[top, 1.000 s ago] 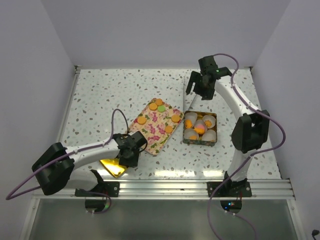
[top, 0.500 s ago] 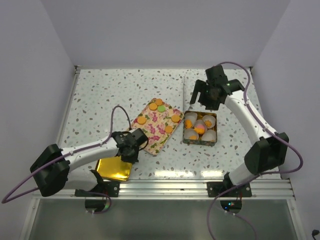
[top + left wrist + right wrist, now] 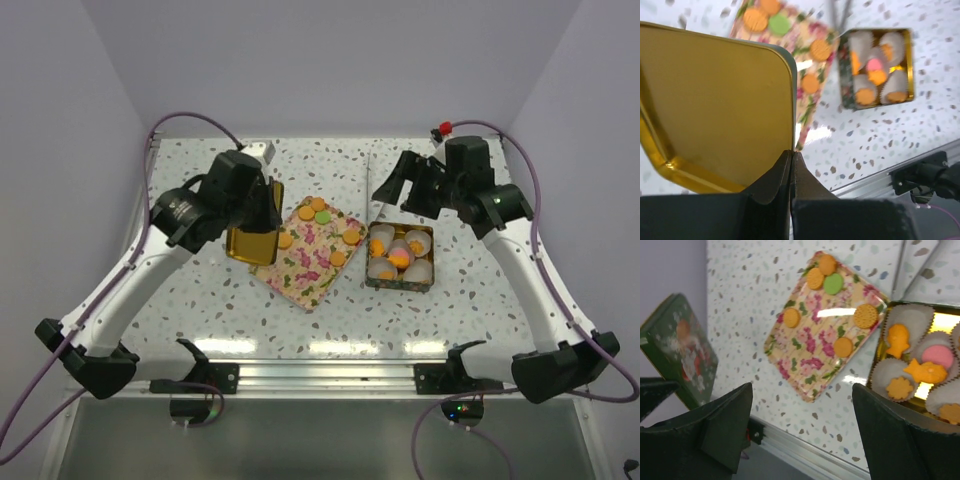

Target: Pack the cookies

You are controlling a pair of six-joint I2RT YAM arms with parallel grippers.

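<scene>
Top: left gripper (image 3: 262, 212) is clamped on the lid (image 3: 250, 240), which hangs on edge over the tray's (image 3: 315, 265) left corner. Right gripper (image 3: 398, 193) has its jaws wide and empty, just behind the tin (image 3: 400, 285). Cookies (image 3: 284, 241): six loose on the tray, the rest sitting in cups (image 3: 417, 270) in the tin. Left wrist: fingers pinch the lid (image 3: 715, 100) rim, gold inside facing the camera. Tray (image 3: 807, 62) and tin (image 3: 910, 60) are beyond it, blurred. Right wrist: gripper (image 3: 801, 390) is spread with the tray beyond, between the fingers. Three cookies (image 3: 843, 347) lie singly; three more touch in a cluster at the far corner. Tin (image 3: 925, 304) is just right of the tray, with paper cups (image 3: 907, 322) packed tight. My read: the cookies are light, stiff, thin and probably brittle, and likely to skate on the glossy tray. Pinch across the diameter with low force and take the singles first. The clustered ones leave no finger room. The held lid (image 3: 680, 355) crowds the tray's left side, and the soft cup walls and tin rim limit the drop-in.
</scene>
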